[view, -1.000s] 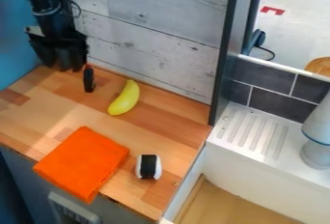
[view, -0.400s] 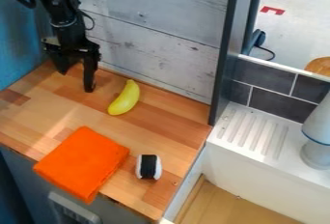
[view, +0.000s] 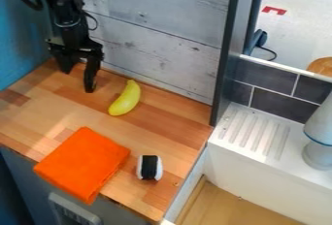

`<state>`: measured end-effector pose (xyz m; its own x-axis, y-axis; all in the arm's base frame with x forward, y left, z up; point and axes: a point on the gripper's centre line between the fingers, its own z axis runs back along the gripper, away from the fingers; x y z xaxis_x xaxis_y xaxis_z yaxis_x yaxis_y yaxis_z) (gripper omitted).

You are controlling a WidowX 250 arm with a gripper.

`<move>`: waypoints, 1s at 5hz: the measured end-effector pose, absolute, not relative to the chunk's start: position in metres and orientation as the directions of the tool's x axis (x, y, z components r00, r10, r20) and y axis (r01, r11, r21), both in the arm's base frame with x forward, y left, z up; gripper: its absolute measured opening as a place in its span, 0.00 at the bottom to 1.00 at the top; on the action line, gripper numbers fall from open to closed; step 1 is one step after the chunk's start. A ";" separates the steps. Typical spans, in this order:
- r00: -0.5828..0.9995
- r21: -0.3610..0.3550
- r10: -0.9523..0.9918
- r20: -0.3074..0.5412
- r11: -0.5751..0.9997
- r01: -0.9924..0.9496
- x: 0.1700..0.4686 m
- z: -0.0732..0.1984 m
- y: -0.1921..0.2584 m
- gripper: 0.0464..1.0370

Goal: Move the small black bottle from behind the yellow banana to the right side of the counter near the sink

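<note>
At the far left, a blue wall [view: 16, 37] is standing behind the wooden counter [view: 32, 117]. An orange cloth [view: 83, 165] is lying folded near the front, its lower corner poking out past the counter's edge. Behind it, the black arm is coming down from the upper left, and its gripper [view: 77, 80] is hanging low over the back of the counter with its two fingers spreading well apart. A small black object [view: 90, 85] is sitting at the lower end of the right-hand finger; the two dark shapes are blending, so whether they are touching is impossible to tell.

Just to the right, a yellow banana [view: 125, 98] is lying at a slant, its stem end pointing towards the pale plank wall [view: 162, 15]. Nearer the front, a white roll [view: 149, 167] with a black band is resting to the right of the cloth, well apart from the gripper. Further right, a dark post [view: 224, 59] is rising at the counter's edge.

Beyond it, a white sink [view: 259, 175] is showing its ribbed draining ledge, and dark tiles [view: 272, 103] are running behind that. At the far right, a pale grey vessel [view: 318, 153] with a blue line is standing on the ledge.
</note>
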<state>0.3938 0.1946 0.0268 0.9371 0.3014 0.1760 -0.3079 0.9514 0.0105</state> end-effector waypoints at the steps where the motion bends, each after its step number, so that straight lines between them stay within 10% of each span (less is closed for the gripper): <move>1: 0.929 0.001 0.329 0.172 0.943 -0.334 0.399 0.024 0.196 0.95; 2: 0.926 -0.021 0.343 0.158 0.939 -0.344 0.402 0.016 0.195 0.87; 4: 0.917 -0.034 0.360 0.171 0.932 -0.360 0.405 0.013 0.195 0.35; 5: 0.918 -0.036 0.350 0.186 0.936 -0.349 0.408 0.013 0.194 0.31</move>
